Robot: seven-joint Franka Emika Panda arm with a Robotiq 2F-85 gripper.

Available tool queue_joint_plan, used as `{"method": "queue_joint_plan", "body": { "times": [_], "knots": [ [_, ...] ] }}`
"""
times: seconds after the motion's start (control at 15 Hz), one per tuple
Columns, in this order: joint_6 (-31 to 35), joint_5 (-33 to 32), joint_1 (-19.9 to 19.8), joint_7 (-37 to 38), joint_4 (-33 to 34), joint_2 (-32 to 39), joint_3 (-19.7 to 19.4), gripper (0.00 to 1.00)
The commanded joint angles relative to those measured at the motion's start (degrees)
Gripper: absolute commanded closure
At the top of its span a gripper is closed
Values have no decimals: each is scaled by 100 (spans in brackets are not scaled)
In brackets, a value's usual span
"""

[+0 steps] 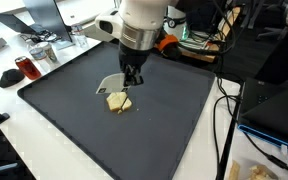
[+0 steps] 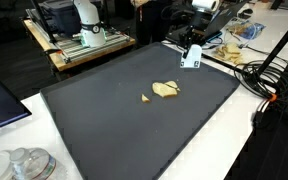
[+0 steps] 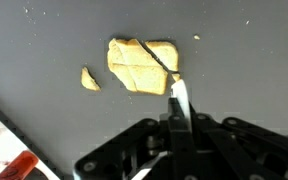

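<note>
Jaws clenched on white knife (image 3: 180, 100), tip raised above bread slice (image 3: 139, 65); looks light, crumbly; grip by edges.

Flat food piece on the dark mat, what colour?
The flat food piece is pale yellow-tan, with a dark crack across it; shows best in the wrist view.

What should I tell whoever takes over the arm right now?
Claw: shut on a thin white knife, with the tip raised above the bread.
Bread: lies mid-way on the black mat, with a small crumb apart beside it.
Done: a dark line crosses the bread, possibly a cut; cannot tell.
Left: probably finishing the cut, as the main piece looks partly cut.
</note>
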Motion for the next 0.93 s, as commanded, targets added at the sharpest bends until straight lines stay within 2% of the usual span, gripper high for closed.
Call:
{"method": "queue_joint_plan", "body": {
  "times": [0.0, 0.4, 0.87],
  "knots": [
    [-800, -119, 110, 379, 929, 540, -76, 99],
    [-1763, -101, 178, 1061, 2217, 1400, -174, 99],
    [-1837, -429, 412, 1892, 2991, 2182, -434, 99]
  ]
}}
